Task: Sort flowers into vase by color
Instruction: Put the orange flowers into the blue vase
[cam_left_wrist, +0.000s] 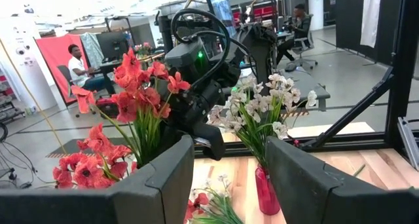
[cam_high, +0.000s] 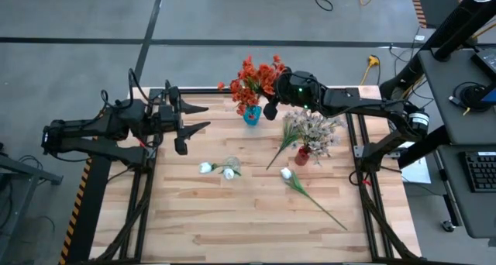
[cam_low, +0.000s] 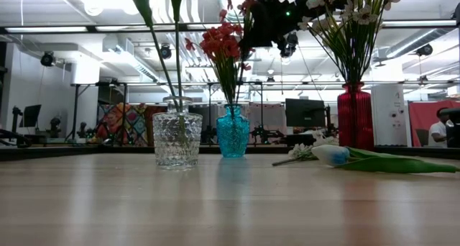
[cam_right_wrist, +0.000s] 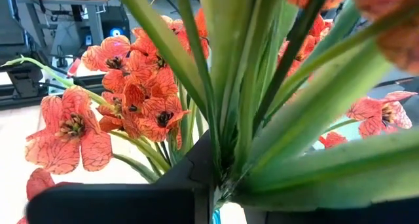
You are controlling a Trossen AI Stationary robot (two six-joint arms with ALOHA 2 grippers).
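Grey concrete floor (cam_high: 232,17) beyond the pale wood desk (cam_high: 248,218), crossed by dark seam lines. Yellow cable (cam_high: 370,63) on floor near the desk's far right corner. Side bench with keyboard (cam_high: 482,170) right of desk. Ceiling strip lights (cam_low: 108,30) overhead; red partition (cam_low: 428,116) behind; seated person (cam_left_wrist: 78,63) at workstation.

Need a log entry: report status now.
Right end effector shut on orange-red flowers above blue vase. Left end effector open, waiting. White tulip lies on table.

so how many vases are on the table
3: a clear glass vase toward the left arm's side, a blue vase holding orange-red flowers, and a red vase holding pale blossoms. None looks hidden.
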